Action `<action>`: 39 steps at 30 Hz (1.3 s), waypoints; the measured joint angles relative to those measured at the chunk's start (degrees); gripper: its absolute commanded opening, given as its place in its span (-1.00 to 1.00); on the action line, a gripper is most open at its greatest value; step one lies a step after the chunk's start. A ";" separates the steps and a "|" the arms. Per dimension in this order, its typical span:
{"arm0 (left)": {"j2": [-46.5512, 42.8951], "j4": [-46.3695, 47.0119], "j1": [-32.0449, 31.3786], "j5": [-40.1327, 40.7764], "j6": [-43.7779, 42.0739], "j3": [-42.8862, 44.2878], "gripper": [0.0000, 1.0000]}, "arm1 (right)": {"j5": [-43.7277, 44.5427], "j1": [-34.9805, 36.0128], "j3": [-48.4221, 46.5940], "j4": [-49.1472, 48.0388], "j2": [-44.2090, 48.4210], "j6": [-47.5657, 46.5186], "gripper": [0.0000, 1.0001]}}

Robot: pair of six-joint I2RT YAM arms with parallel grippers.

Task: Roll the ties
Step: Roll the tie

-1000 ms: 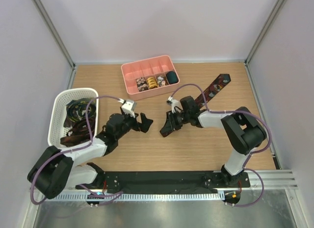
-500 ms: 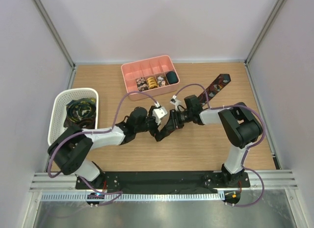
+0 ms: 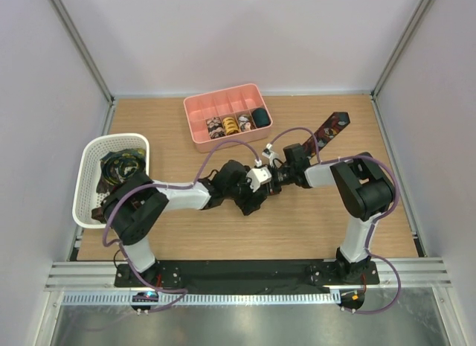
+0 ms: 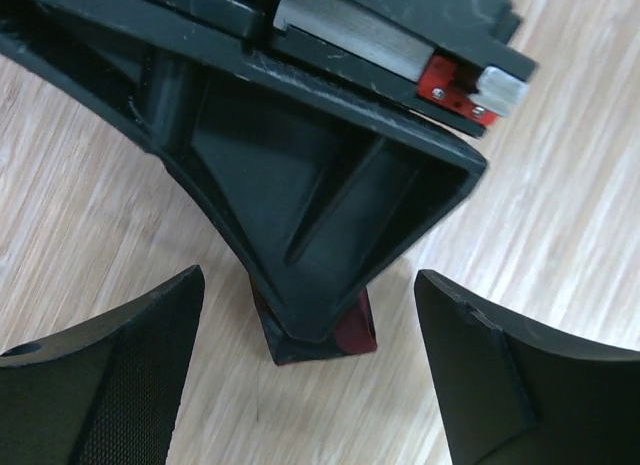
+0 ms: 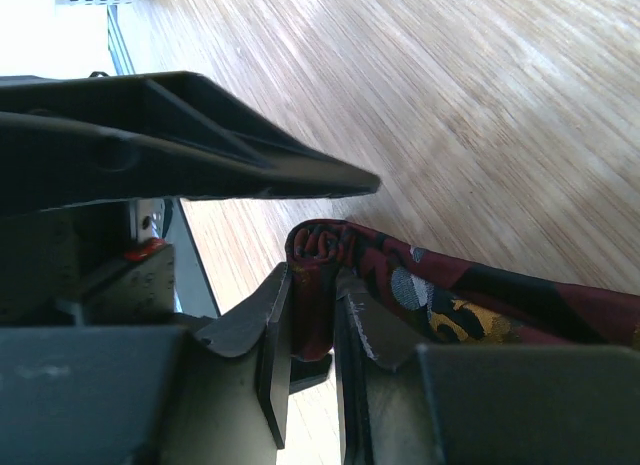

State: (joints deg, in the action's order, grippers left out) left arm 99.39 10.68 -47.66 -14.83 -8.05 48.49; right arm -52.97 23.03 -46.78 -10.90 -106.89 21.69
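While right gripper (image 5: 312, 315) pinches rolled end of tie (image 5: 440, 295), left gripper (image 4: 310, 355) sits spread wide, flanking right gripper's tip over wooden table (image 4: 570, 195).

Overhead view down onto whole table (image 3: 312, 219), two wrist views close, facing each other, sharing tie (image 5: 325, 250) end

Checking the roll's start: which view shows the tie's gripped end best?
Right wrist: the tie shows its folded end pinched in the right end effector. Left wrist shows only a red corner; top external shows just its far tail.
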 measured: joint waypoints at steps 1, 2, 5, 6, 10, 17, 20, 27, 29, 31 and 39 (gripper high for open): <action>0.63 -0.37 -0.15 0.50 -0.04 0.50 0.68 | -0.13 -0.02 0.00 -0.07 -0.07 0.00 -0.97; 1.14 -0.66 -0.22 0.98 -0.07 0.92 0.65 | -0.20 -0.02 0.00 -0.13 -0.13 0.00 -0.96; 2.01 -1.40 -0.24 2.32 -0.15 1.51 0.57 | -0.48 -0.13 -0.07 -0.22 -0.42 0.09 -0.97; 2.16 -1.66 -0.24 2.73 -0.15 1.66 0.50 | -0.57 -0.17 -0.15 -0.17 -0.50 0.09 -0.98; 3.10 -2.21 -0.24 3.54 -0.17 2.95 0.36 | -1.01 -0.28 -0.48 0.00 -0.90 0.11 -0.98; 4.17 -2.51 -0.52 3.26 -0.37 4.22 -0.03 | -1.03 -0.39 -0.79 -0.04 -1.16 0.11 -0.97; 4.52 -2.93 -0.68 3.26 -0.33 4.83 -0.17 | -0.68 -0.44 -1.03 -0.11 -1.18 0.09 -0.98; 4.81 -3.61 -0.66 3.32 -0.09 5.42 -0.25 | -1.25 -0.72 -1.84 0.59 -2.03 0.11 -0.58; 4.85 -3.87 -0.66 3.37 -0.11 5.57 -0.28 | -1.18 -0.72 -2.12 1.16 -2.12 0.04 -0.47; 4.85 -4.13 -0.66 3.34 -0.11 5.70 -0.28 | -0.98 -0.72 -2.56 2.05 -2.12 -0.09 -0.46; 4.87 -4.17 -0.63 3.26 -0.11 5.73 -0.29 | 0.37 -1.16 -3.85 5.40 -2.12 -0.35 -0.21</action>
State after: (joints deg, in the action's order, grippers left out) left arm 104.27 6.50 -48.29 -11.57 -8.16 54.22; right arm -52.60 21.87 -50.63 -5.50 -109.01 21.34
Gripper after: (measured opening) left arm 0.397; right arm 0.363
